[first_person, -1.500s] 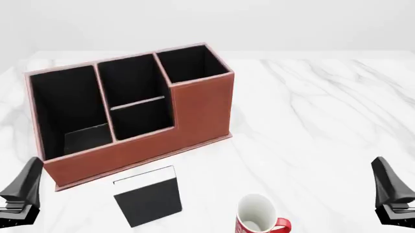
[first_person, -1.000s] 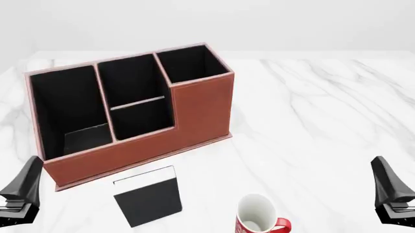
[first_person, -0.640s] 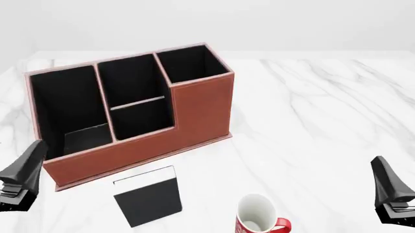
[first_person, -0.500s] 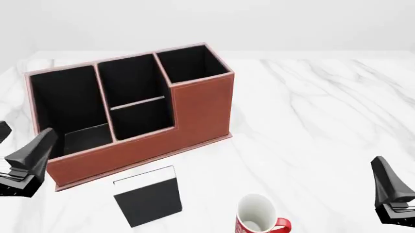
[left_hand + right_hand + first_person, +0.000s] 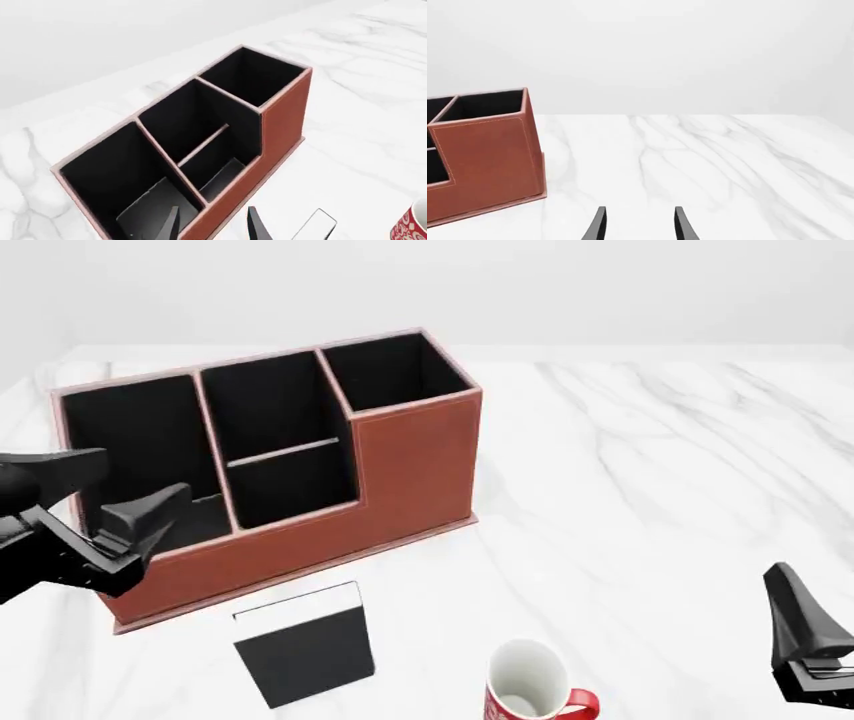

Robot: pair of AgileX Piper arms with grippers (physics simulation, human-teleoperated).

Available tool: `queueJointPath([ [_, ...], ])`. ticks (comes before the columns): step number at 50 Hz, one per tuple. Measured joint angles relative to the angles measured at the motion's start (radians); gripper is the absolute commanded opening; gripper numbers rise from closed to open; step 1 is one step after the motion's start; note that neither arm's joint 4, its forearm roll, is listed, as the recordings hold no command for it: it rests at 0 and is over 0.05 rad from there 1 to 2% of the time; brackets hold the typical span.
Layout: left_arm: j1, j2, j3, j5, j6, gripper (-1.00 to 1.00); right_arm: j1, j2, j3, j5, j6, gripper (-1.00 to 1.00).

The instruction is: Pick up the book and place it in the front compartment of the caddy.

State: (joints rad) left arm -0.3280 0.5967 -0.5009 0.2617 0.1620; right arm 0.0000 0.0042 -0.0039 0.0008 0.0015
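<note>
The black book (image 5: 304, 645) stands upright on the marble table, just in front of the reddish-brown caddy (image 5: 400, 470). One corner of the book (image 5: 315, 224) shows in the left wrist view. The front compartment (image 5: 267, 405) is the middle pocket in front of the thin divider, against the tall wall, and it shows again as the front compartment (image 5: 177, 125). My left gripper (image 5: 144, 473) hangs open over the near wall of the caddy's large end pocket, left of and above the book, holding nothing. Its fingertips (image 5: 256, 226) straddle the caddy's near wall. My right gripper (image 5: 803, 632) stays open, low at the right edge and far from the book, as the right wrist view of that gripper (image 5: 638, 225) confirms.
A red-and-white mug (image 5: 531, 688) stands to the right of the book near the table's front edge, and part of the mug (image 5: 410, 225) shows in the left wrist view. The caddy's tall square pocket (image 5: 394, 370) is at its right end. White marble table (image 5: 641, 490) stretches to the right.
My left gripper has risen from the front left corner and moved forward and right, up to the caddy's large end pocket. The right gripper, book and mug have not moved.
</note>
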Motion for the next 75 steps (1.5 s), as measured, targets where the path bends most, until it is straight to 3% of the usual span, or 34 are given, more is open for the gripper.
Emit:
queueJointPath([
  [27,-0.166,0.136,-0.139,0.192,0.042,1.00,0.000,-0.001,0.000,0.001,0.000,1.00],
  [53,-0.244,0.206,-0.175,0.290,0.077,1.00,0.000,-0.001,0.000,0.001,0.000,1.00],
  [75,-0.359,0.246,-0.246,0.408,0.052,1.00,0.000,-0.001,0.000,0.001,0.000,1.00],
])
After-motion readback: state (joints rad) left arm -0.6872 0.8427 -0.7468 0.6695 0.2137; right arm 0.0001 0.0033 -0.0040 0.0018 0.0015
